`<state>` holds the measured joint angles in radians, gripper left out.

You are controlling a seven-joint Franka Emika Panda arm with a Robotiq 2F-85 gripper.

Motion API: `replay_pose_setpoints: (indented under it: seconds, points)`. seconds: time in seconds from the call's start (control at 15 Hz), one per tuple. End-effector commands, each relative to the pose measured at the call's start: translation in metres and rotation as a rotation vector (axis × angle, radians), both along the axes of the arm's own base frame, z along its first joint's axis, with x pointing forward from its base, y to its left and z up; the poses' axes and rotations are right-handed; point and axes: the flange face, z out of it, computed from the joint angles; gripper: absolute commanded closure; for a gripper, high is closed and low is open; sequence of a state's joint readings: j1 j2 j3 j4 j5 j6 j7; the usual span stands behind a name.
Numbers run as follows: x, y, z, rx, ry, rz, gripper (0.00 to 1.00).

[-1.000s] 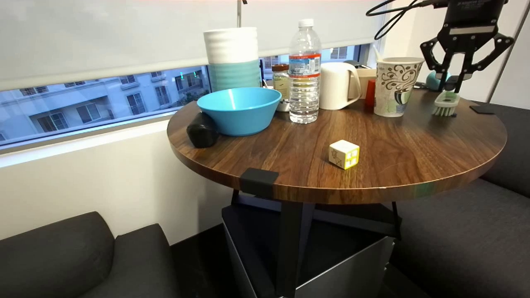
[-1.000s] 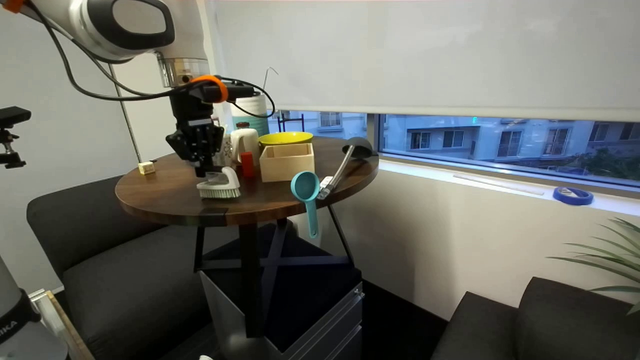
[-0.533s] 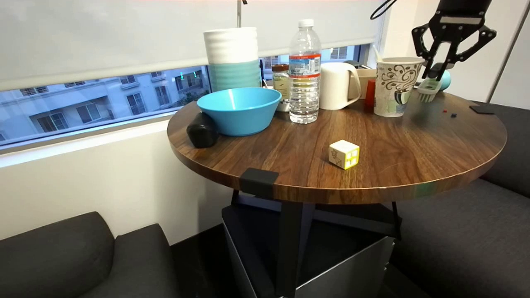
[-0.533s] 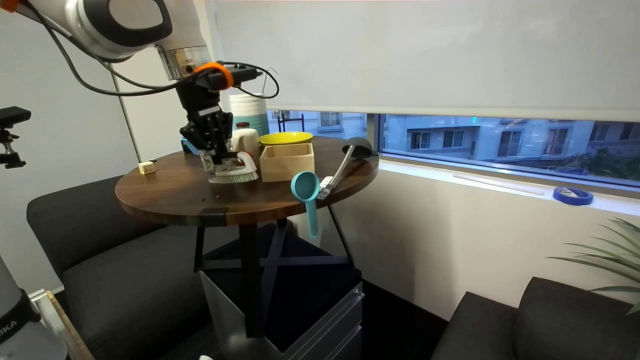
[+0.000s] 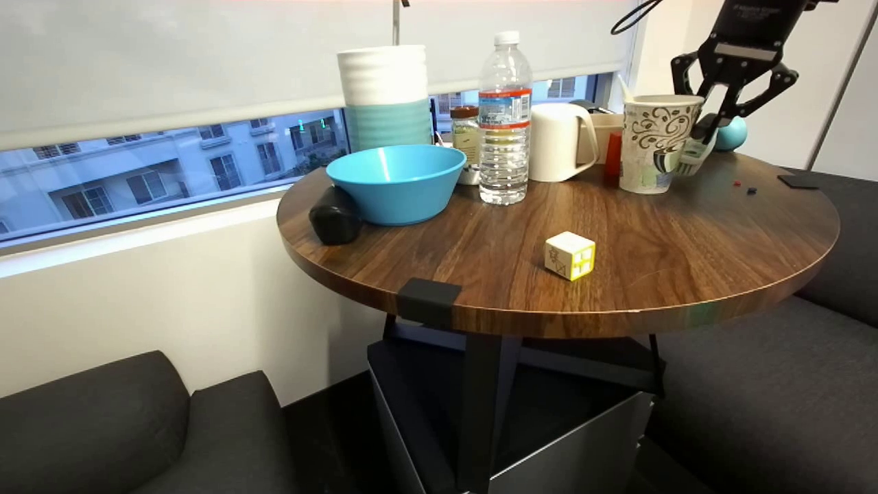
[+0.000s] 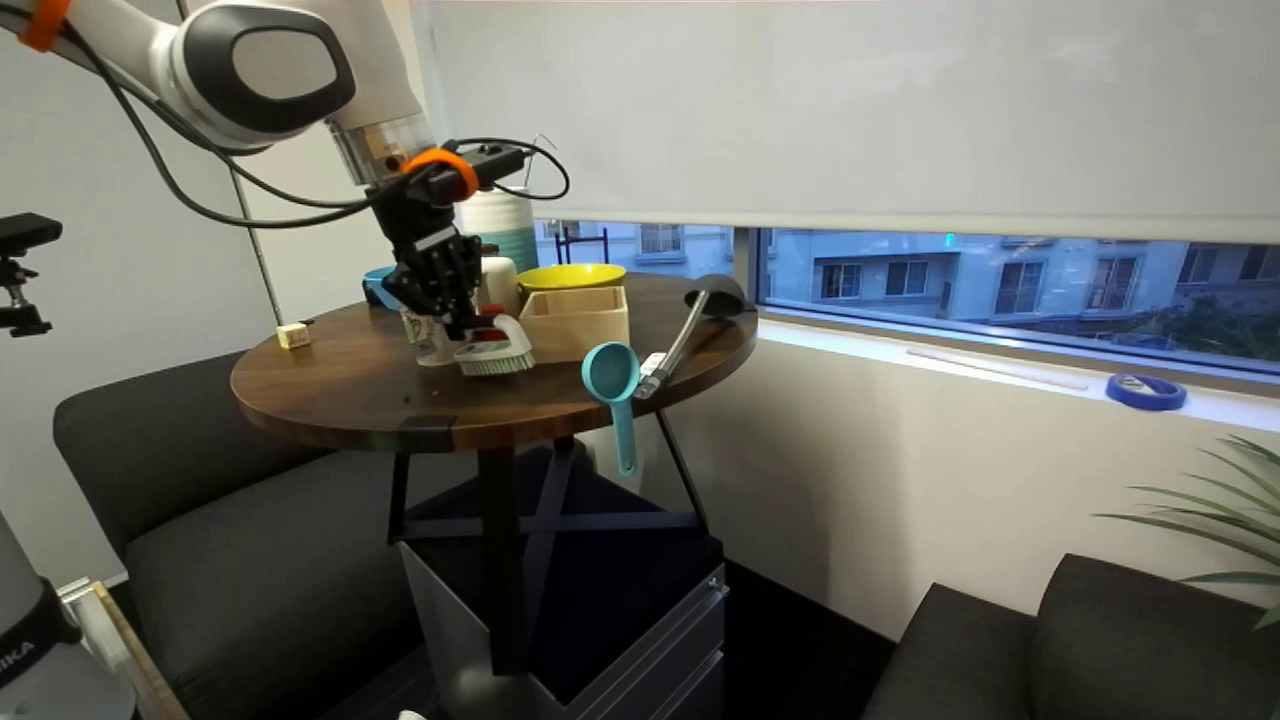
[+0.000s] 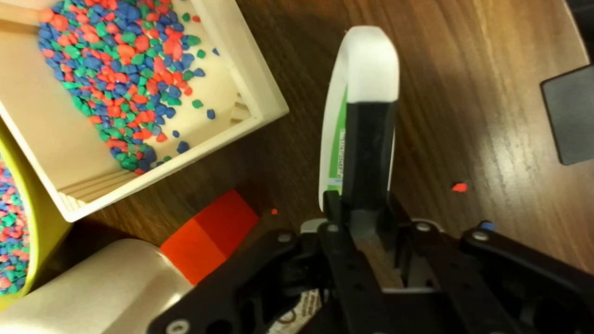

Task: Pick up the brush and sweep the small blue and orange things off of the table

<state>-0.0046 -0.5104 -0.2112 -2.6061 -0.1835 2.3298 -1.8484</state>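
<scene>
The brush point(image 6: 497, 355) has a white body, pale bristles and a dark grip on its handle. It also shows in the wrist view point(image 7: 372, 69), and it is partly hidden behind a paper cup in an exterior view point(image 5: 694, 156). My gripper point(image 7: 364, 208) is shut on the brush's dark grip, bristles downward. I cannot tell whether the bristles touch the table point(image 5: 658, 247). A small orange-red piece point(image 7: 459, 187) and a blue piece point(image 7: 487, 225) lie on the table beside the brush. A tinier red bit point(image 7: 274, 211) lies on the brush's other side.
A wooden box point(image 6: 575, 325) of coloured pebbles stands close to the brush. A red block point(image 7: 209, 236), paper cup point(image 5: 655, 144), white mug point(image 5: 555, 144) and yellow bowl point(image 6: 572, 277) are near. A teal scoop point(image 6: 610, 372) overhangs the table edge. A pale cube point(image 5: 570, 256) lies farther off.
My gripper has carried the brush away from the loose pieces, toward the paper cup and wooden box, and has tilted. The red and blue pieces now lie uncovered. The grip stays shut.
</scene>
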Motion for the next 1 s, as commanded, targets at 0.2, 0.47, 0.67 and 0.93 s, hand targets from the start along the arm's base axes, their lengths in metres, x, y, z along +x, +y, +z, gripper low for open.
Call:
replay_pose_setpoints:
  seconds: [0.2, 0.47, 0.67, 0.93]
  points:
    - [-0.007, 0.003, -0.007, 0.050, 0.028, 0.016, 0.94]
    - [-0.015, 0.004, -0.007, 0.073, 0.082, 0.021, 0.94]
    - [-0.024, 0.006, -0.007, 0.098, 0.136, 0.030, 0.94]
    - [-0.033, 0.007, -0.007, 0.113, 0.189, 0.029, 0.94]
